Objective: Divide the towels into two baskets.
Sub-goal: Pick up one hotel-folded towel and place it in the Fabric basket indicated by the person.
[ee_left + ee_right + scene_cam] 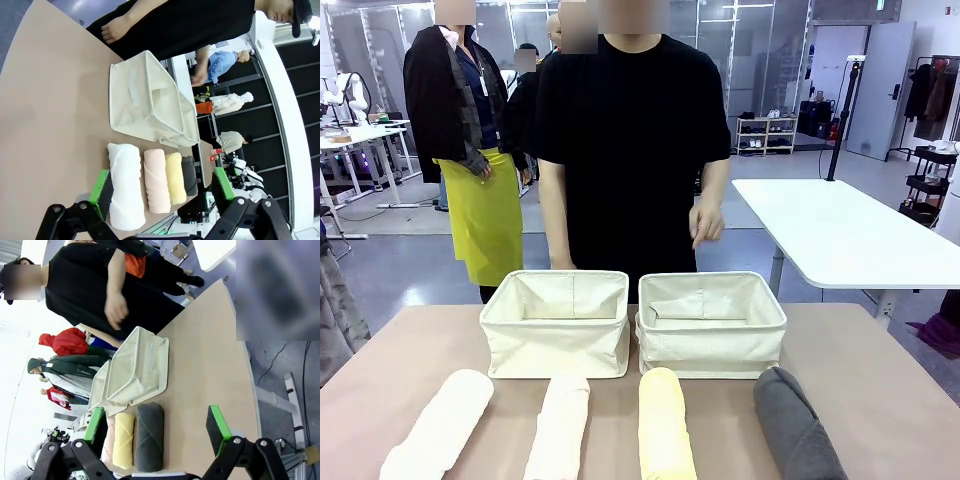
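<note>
A beige table [390, 370] fills the lower half of the front view, with an open workshop behind it. A person [630, 130] in black stands at its far edge, upper centre, one hand [705, 222] hanging above the baskets; the other forearm drops out of sight behind them. At mid-frame the left basket [557, 335] and the right basket [712, 340] sit side by side, close together, and their near walls hide their floors.

Four rolled towels lie in a row along the bottom edge, which cuts them all off: the white towel [440, 425], cream towel [560, 425], yellow towel [665, 425] and grey towel [795, 425]. Their long axes run up-frame toward the baskets. The white one tilts right and the grey one left.

In the wrist views, the left gripper [162, 189] and the right gripper [156, 424] rise from the bottom edge, each with its jaws wide apart and holding nothing.
</note>
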Tool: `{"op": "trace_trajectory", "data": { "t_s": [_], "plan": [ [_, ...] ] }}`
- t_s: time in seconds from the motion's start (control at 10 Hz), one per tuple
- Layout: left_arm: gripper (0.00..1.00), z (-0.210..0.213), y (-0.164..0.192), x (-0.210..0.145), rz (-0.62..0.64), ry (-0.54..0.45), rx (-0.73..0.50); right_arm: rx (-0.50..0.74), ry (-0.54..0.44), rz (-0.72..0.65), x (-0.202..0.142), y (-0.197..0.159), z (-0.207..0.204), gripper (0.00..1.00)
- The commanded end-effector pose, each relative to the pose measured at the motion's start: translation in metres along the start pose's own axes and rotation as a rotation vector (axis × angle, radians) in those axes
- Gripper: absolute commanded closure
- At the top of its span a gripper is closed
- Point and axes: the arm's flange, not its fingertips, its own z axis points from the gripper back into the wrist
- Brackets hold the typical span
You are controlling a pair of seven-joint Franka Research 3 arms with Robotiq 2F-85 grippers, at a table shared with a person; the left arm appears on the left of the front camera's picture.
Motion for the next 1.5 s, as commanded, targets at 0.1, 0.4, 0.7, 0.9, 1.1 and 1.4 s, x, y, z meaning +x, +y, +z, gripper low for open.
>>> {"op": "trace_trajectory", "data": {
  "t_s": [0.1, 0.4, 0.7, 0.9, 1.1, 1.4],
  "plan": [
    [0.0, 0.0014, -0.0006, 0.0007, -0.003, -0.007, -0.008, 0.011, -0.008, -0.002, -0.0008, 0.0017, 0.0015, 0.0],
    [0.0, 0.0014, -0.0006, 0.0007, -0.003, -0.007, -0.008, 0.011, -0.008, -0.002, -0.0008, 0.0017, 0.0015, 0.0],
    [0.0, 0.0014, -0.0006, 0.0007, -0.003, -0.007, -0.008, 0.011, -0.008, -0.002, -0.0008, 0.0017, 0.0015, 0.0],
    [0.0, 0.0014, -0.0006, 0.0007, -0.003, -0.007, -0.008, 0.011, -0.008, -0.002, -0.0008, 0.0017, 0.0015, 0.0],
    [0.0, 0.0014, -0.0006, 0.0007, -0.003, -0.007, -0.008, 0.011, -0.008, -0.002, -0.0008, 0.0017, 0.0015, 0.0],
    [0.0, 0.0014, -0.0006, 0.0007, -0.003, -0.007, -0.008, 0.011, -0.008, -0.002, -0.0008, 0.0017, 0.0015, 0.0]
  ]
}}
